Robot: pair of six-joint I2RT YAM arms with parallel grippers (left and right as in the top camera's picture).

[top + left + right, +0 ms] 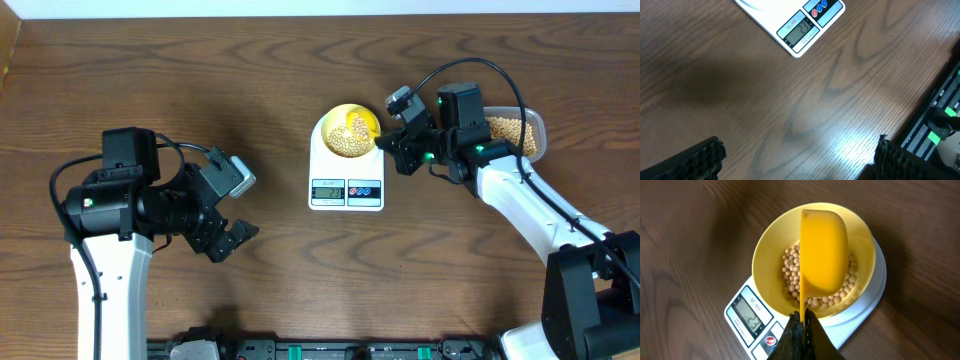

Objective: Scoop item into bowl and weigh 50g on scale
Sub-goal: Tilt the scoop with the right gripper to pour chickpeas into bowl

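We find the right gripper point(802, 321) shut tight on the thin handle of the yellow scoop point(822, 250), with the handle pinched edge-on between the jaws. This grip lets the wrist roll the cup over. The cup hangs over the bowl point(771, 250) with its outside turned toward the wrist camera. We judge that it is tipped to pour and still has beans in it, as we can see its mouth from overhead. The bowl sits on the top of the scale point(346, 168), which lies toward the far edge of the table, a little right of the middle. A layer of beans point(790, 275) covers the bottom of the bowl, so whatever drops in gets weighed at once. The display faces the near edge and shows two digits, which we read as something in the twenties; the last digit is unclear. If so, we think more scoops are needed. The supply is close by, in the clear tub point(540, 130) beside the right arm near the far right of the table, which keeps each trip short. The left gripper point(797, 150) hangs wide open over bare wood toward the left side, holding nothing and well clear of the scale.
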